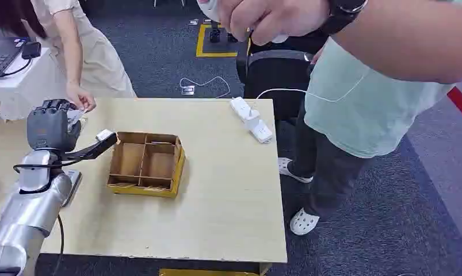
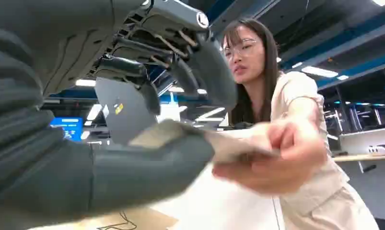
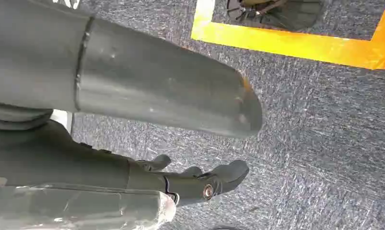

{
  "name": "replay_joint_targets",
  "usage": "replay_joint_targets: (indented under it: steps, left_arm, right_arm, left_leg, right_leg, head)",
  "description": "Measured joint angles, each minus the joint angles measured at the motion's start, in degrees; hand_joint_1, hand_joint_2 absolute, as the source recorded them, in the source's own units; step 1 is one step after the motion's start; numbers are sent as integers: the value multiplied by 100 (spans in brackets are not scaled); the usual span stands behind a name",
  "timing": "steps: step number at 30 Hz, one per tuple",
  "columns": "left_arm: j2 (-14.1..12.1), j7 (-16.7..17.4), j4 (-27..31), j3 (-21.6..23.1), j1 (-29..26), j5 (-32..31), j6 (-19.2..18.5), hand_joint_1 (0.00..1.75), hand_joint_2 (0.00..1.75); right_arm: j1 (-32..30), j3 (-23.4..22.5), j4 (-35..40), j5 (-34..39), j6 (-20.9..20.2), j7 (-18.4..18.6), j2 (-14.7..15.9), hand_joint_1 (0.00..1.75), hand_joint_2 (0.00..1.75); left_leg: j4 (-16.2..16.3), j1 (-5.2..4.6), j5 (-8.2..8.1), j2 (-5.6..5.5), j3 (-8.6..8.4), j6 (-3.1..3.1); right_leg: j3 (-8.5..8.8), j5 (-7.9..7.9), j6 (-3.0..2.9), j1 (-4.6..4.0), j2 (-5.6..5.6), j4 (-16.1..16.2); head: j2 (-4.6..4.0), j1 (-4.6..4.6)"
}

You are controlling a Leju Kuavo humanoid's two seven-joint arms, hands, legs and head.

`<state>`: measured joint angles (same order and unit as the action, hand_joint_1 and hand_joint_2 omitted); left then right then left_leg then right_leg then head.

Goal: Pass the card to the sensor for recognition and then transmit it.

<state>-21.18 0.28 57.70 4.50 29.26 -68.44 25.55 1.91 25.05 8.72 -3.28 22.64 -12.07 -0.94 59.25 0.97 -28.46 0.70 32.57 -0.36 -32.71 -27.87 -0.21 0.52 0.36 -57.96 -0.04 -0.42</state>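
The left hand (image 1: pixel 51 125) pinches the card (image 2: pixel 125 112) between thumb and fingers; a person's hand (image 1: pixel 81 99) touches it. The card seems thin, stiff, slippery, best held by its edge.

No readable text, brand, no. or sign anywhere. Left wrist view: grey panel behind the fingers has a small yellow mark, too blurred to read; blue screen (image 2: pixel 68 127) in bkgd shows pale lines, illegible. Head view: nothing legible on the cardboard box (image 1: pixel 146 163), power strip (image 1: pixel 251 119) or laptop (image 1: pixel 1 53). Right wrist view: floor's yellow tape (image 3: pixel 296 43) is plain, no lettering.
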Motion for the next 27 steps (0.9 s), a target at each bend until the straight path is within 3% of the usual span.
replay_joint_targets:
  steps: [10, 20, 27]
  left_arm:
    - [-17, -2, 0, 0, -39, 31, 37, 175, 175]
    - [-31, -396, 0, 0, -122, 348, 236, 175, 175]
    - [-77, -380, 0, 0, -175, 345, 260, 175, 175]
  right_arm:
    - [-1, 44, 0, -17, 76, 9, 2, 0, 0]
    - [-2, 72, 0, -76, 131, 9, 2, 0, 0]
    - [-3, 76, 0, -98, 164, 64, 2, 0, 0]
  left_leg:
    - [0, 0, 0, 0, 1, 0]
    - [0, 0, 0, 0, 2, 0]
    - [0, 0, 0, -1, 2, 0]
  right_leg:
    - [0, 0, 0, 0, -1, 0]
    - [0, 0, 0, 0, -1, -1]
    - [0, 0, 0, 0, -1, -1]
  head:
    - [0, 0]
    - [0, -2]
    - [0, 0]
